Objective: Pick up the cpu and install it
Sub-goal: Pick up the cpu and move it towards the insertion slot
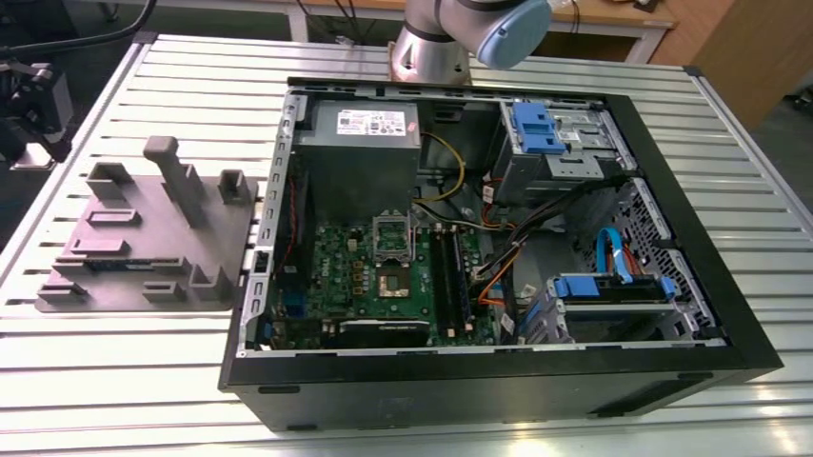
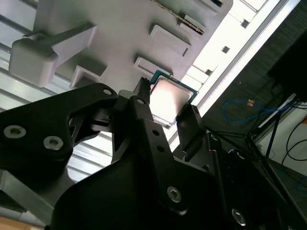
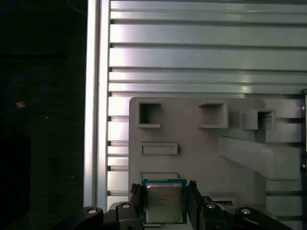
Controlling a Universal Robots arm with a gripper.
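Observation:
The cpu (image 3: 164,202), a small square chip with a silver top and a thin green edge, sits between my gripper's (image 3: 164,192) two black fingers. The fingers (image 3: 136,196) press against its opposite sides, and it hangs above the grey fixture tray (image 3: 201,148). The second wrist view shows the same grip, with the cpu (image 2: 169,98) bright between the fingers (image 2: 191,120). In the exterior view the arm's black head (image 1: 30,100) is at the far left, beside the fixture tray (image 1: 147,238). The motherboard's socket (image 1: 391,271) lies in the open computer case.
The open black computer case (image 1: 496,381) fills the middle of the slatted metal table (image 1: 102,362), with a grey power supply (image 1: 358,143), blue drive brackets (image 1: 540,124) and loose cables (image 1: 508,257) inside. Upright posts (image 1: 166,157) rise from the fixture tray. The arm's base (image 1: 432,52) stands behind the case.

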